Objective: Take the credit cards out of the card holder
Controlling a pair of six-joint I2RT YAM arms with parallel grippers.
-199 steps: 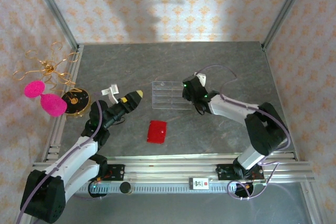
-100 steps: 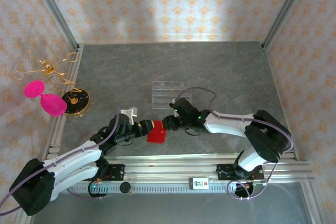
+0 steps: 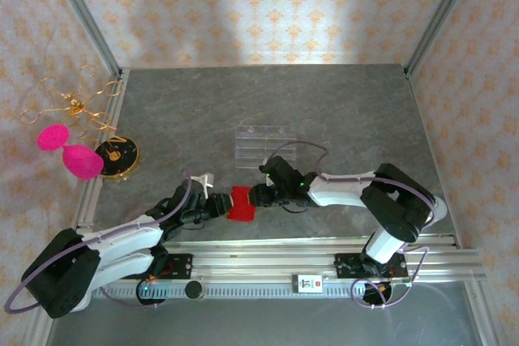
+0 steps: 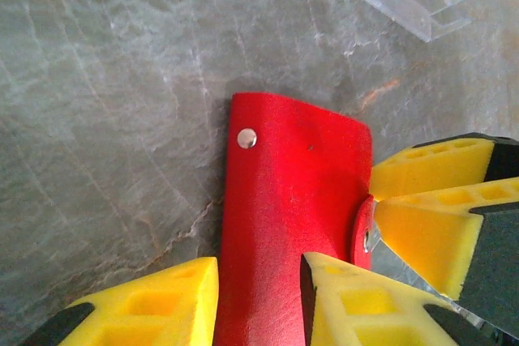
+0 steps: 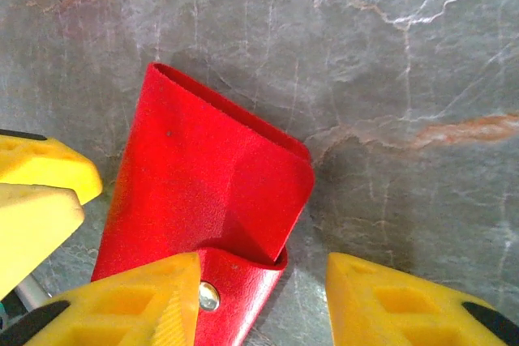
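Cream wallpaper (image 3: 259,6) with a repeated orange-gold motif closes three sides. Two aluminium posts (image 3: 85,14) rise at the rear corners. The worktop (image 3: 243,95) is grey veined stone.

Two arms (image 3: 349,188) reach in from the near rail (image 3: 259,253) and meet at one red card holder (image 3: 242,202). It lies folded and flat near the front edge, in front of one clear slotted tray (image 3: 261,142).

The left gripper (image 4: 259,269) is at one end of the card holder, one yellow finger beside a long side and the other over the red cover; whether they press cannot be told. The right gripper (image 5: 263,263) stands parted at the strap tab (image 5: 235,281). One of its fingers is beside the tab and the other is clear of the red cover.

Left of the worktop stand one gold wire ornament (image 3: 69,107), two pink discs (image 3: 83,161) and one dark gold-rimmed disc (image 3: 116,154). A white label (image 3: 308,283) on the rail is too small to read. The card holder shows two silver snaps (image 4: 247,137).
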